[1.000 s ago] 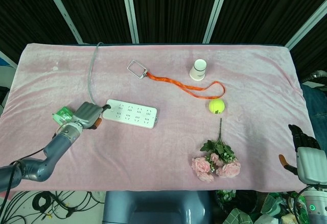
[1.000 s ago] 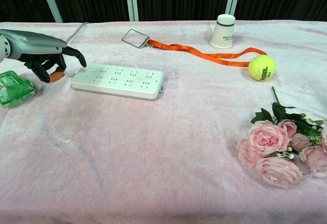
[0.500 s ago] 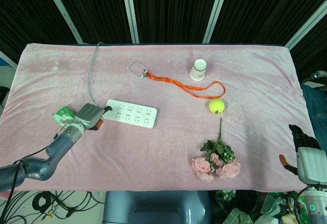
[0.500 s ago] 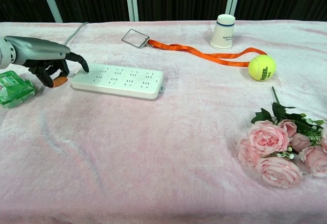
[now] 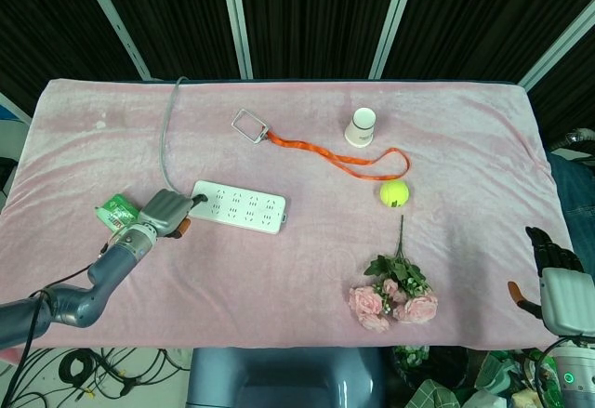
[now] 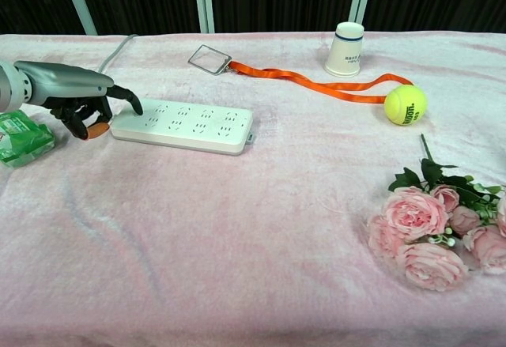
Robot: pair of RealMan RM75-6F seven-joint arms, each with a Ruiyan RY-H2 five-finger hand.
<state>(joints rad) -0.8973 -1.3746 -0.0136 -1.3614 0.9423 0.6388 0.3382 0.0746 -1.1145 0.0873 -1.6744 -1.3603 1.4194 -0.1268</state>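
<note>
Left hand (image 6: 83, 106), fingers curled empty, one fingertip pressing the power strip (image 6: 183, 125) end near its switch; right hand (image 5: 555, 264) idle off-table, state unclear.

no text can be read with certainty. the white paper cup (image 6: 345, 48) carries a small dark print near its blue band, too small to make out. the tennis ball (image 6: 405, 103) shows a dark mark, illegible. the green packet (image 6: 23, 138) bears white print, also unreadable.
</note>
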